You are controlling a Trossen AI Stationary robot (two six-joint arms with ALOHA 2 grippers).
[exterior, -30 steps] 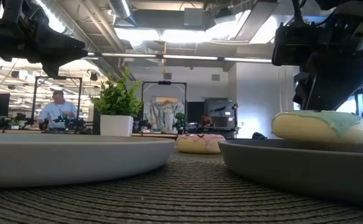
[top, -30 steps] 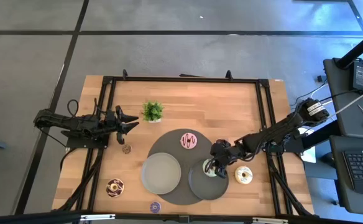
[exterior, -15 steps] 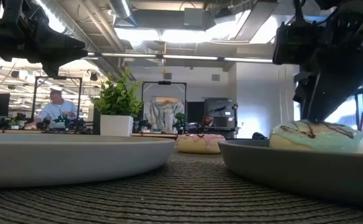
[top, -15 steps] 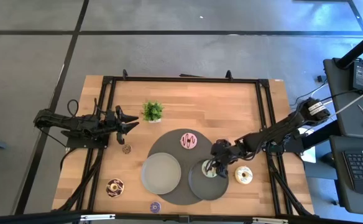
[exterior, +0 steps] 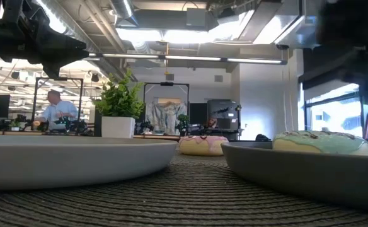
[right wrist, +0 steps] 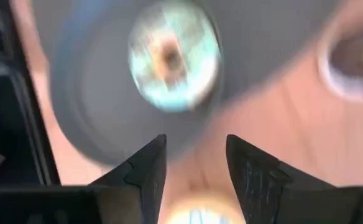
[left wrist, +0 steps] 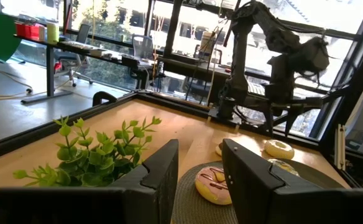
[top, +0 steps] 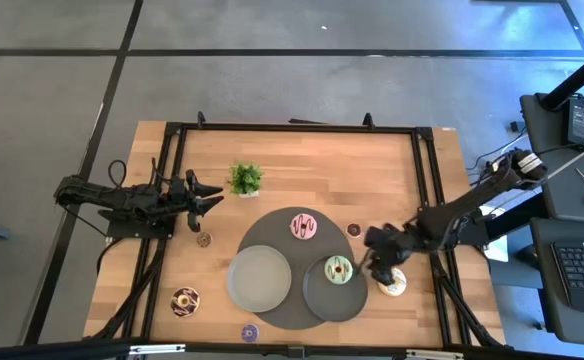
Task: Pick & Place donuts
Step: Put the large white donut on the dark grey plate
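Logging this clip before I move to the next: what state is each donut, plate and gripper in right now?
Green donut: lying flat on the small plate, free.
Pink donut: on the mat.
Cream donut: on the table, under the right gripper.
Right gripper: fingers open, empty.
Left gripper: open, empty, beside the plant.
Light plate: empty.

Green donut (top: 338, 269) flat on plate; pink-striped donut (top: 304, 226) on mat.

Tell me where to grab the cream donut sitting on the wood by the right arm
Grip the cream donut across its ring, one finger outside and one in the hole, from straight above. It lies flat on the bare table, and the right end effector is open right beside it.
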